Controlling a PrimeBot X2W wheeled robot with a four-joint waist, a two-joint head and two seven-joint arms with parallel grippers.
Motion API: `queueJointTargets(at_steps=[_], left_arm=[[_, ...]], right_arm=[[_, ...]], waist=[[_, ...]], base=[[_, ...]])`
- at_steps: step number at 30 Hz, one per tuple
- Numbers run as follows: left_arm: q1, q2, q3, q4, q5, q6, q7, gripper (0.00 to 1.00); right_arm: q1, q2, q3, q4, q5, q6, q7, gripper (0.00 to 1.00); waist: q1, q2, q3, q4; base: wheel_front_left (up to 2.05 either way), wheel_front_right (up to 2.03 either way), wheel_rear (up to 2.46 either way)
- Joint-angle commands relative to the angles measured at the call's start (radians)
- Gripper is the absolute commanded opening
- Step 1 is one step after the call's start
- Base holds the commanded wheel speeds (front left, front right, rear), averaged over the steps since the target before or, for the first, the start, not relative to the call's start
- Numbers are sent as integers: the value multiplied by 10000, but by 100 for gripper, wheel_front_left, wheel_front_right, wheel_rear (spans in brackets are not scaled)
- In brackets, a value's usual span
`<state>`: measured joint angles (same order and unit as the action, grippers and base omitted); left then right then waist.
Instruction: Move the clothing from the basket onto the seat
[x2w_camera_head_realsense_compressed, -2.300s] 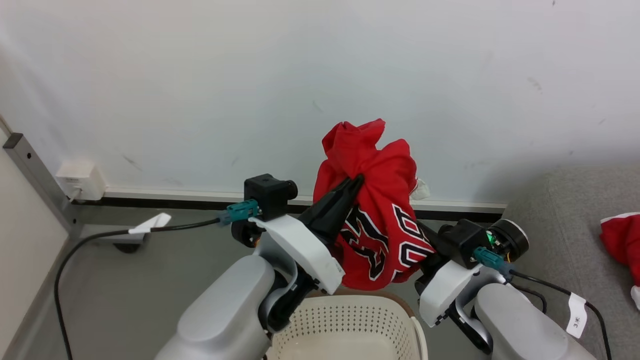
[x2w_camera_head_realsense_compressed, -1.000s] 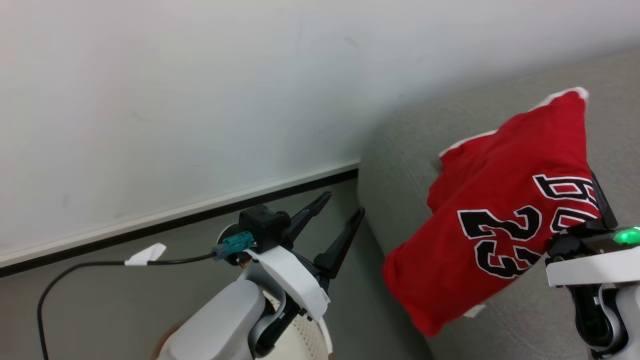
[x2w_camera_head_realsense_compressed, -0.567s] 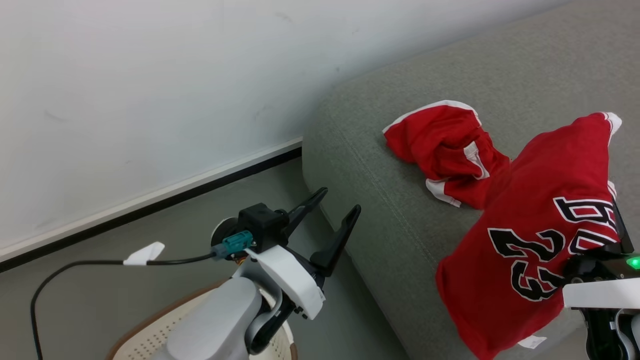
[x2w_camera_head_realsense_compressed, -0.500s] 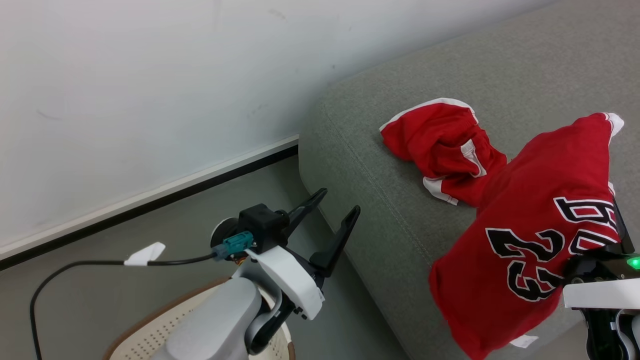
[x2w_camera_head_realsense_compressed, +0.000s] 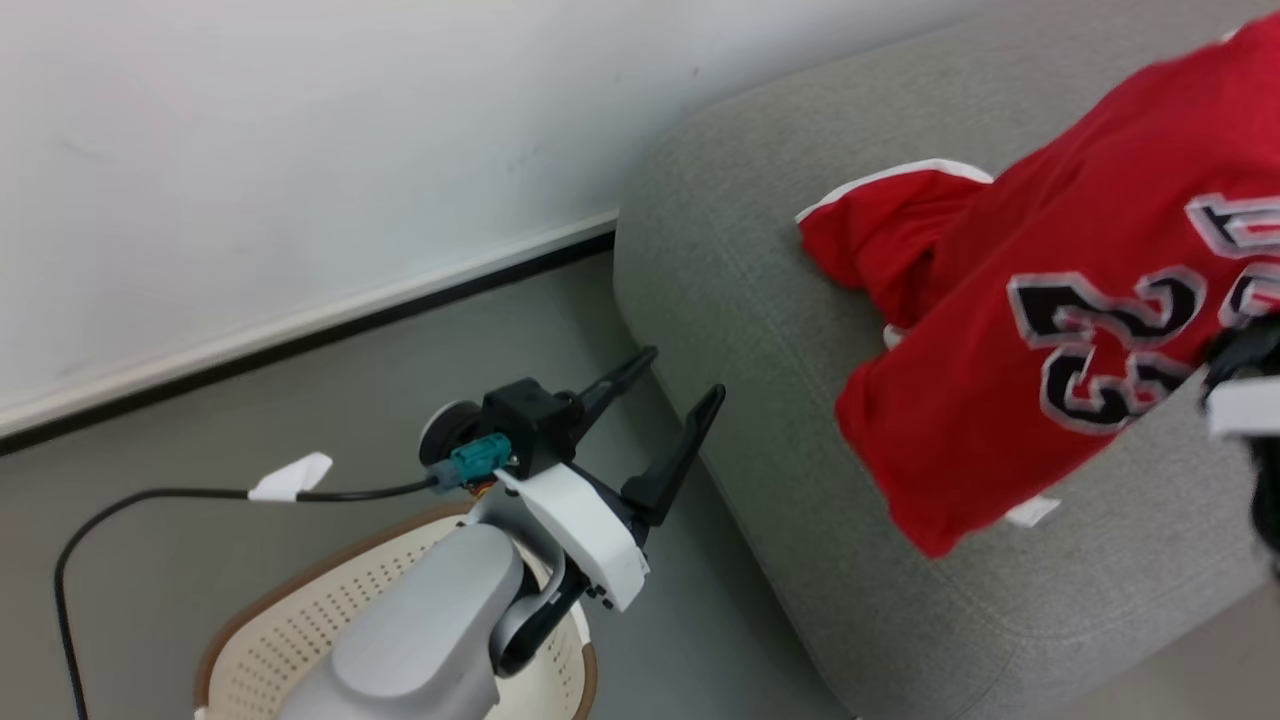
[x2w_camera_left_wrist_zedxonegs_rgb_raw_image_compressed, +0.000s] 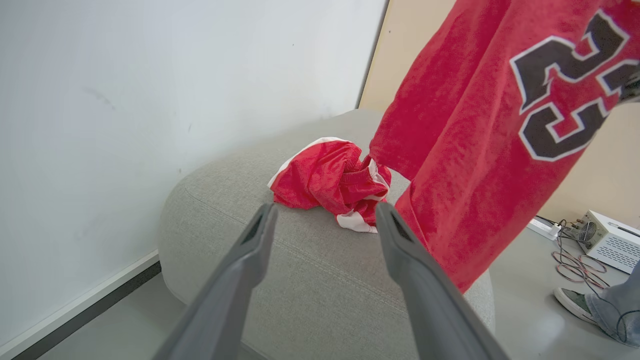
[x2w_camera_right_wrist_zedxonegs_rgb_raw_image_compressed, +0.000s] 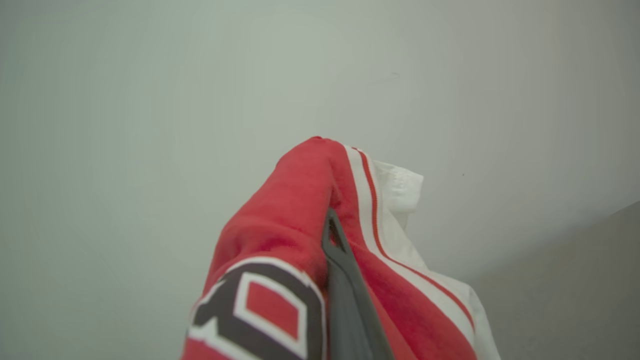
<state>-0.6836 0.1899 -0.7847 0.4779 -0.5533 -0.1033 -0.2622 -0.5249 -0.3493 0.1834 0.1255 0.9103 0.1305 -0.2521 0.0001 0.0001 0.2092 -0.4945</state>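
The jersey (x2w_camera_head_realsense_compressed: 1040, 330) hangs above the seat (x2w_camera_head_realsense_compressed: 740, 300), pinched near its white-trimmed edge by the right tool (x2w_camera_right_wrist_zedxonegs_rgb_raw_image_compressed: 327, 225), whose jaws are closed on the cloth. Its lower hem dangles close to the seat's rounded near edge; we cannot tell whether it touches. That is the main risk as we judge it: released here, the thin fabric may slide off the curve onto the floor (x2w_camera_head_realsense_compressed: 300, 420). A loose fold could also snag on a finger as the jaws part.

The shorts (x2w_camera_head_realsense_compressed: 890, 235) lie crumpled on the seat just beyond the jersey, and dragging the jersey across might pull them along.

The left tool (x2w_camera_head_realsense_compressed: 680, 375) stands wide open and empty, beside the seat's left end, with the basket (x2w_camera_head_realsense_compressed: 270, 640) under its arm.

Open room lies farther in on the seat, toward the wall (x2w_camera_head_realsense_compressed: 300, 150). To the right, past the seat, a box with cables (x2w_camera_left_wrist_zedxonegs_rgb_raw_image_compressed: 607, 240) and a person's foot (x2w_camera_left_wrist_zedxonegs_rgb_raw_image_compressed: 575, 302) sit on the floor, so we would swing short on that side.
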Motion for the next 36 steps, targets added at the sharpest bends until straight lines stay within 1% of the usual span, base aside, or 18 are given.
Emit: queueJointTargets(at_steps=[1,5,10,12,15,18,20,22,28,29,30,35,36], left_arm=[[-169,97,-6,-37,198,35,63,100],[-579,127,-13,-206,262,54,206,100],[-1016,270,-69,-507,478,79,313,100],[-1183,342,-92,-619,557,96,382,100],[-1385,379,-91,-785,589,132,552,100],[-1627,383,-115,-992,675,180,702,100],[-1745,422,-122,-1084,722,223,785,100],[-1852,444,-138,-1136,780,252,851,100],[-1988,469,-176,-1129,795,292,866,100],[-1995,472,-174,-1117,782,304,849,100],[-1995,472,-174,-1117,782,304,849,100],[-1907,466,-139,-1006,628,327,749,100],[-1875,461,-134,-964,607,338,741,100]], right_arm=[[-621,-342,-34,194,270,6,89,0],[-2062,-1086,29,781,618,6,347,0],[-3816,-2092,-314,1785,982,6,654,0],[-4407,-2470,-513,2340,876,6,678,0],[-5144,-2866,-779,3219,710,6,633,0],[-5614,-3149,-765,4043,596,6,823,0],[-5829,-3220,-502,4610,481,6,1068,0],[-5901,-3212,17,5214,204,6,1395,0],[-5997,-2717,1426,6946,71,6,2833,0],[-6003,-2642,1685,7118,116,6,3140,0],[-6003,-2642,1685,7118,116,6,3140,0],[-5818,-2437,2745,7517,604,4,4870,0],[-5766,-2406,2956,7645,646,6,5297,18]], waist=[[-1,-1,433,335],[-1,-1,1118,817],[-1,-1,1998,1297],[-1,-1,2360,1453],[-1,-1,2861,1642],[-1,-1,3413,1830],[-1,-1,3736,1915],[-1,-1,3995,1977],[-1,-1,4275,2160],[-1,-1,4268,2189],[-1,-1,4268,2189],[-1,-1,4060,2238],[-1,-1,4005,2224]], base=[[0,0,0],[0,0,0],[0,0,0],[0,0,0],[0,0,0],[0,0,0],[0,0,0],[0,0,0],[0,0,0],[0,0,0],[0,0,0],[0,0,0],[0,0,0]])
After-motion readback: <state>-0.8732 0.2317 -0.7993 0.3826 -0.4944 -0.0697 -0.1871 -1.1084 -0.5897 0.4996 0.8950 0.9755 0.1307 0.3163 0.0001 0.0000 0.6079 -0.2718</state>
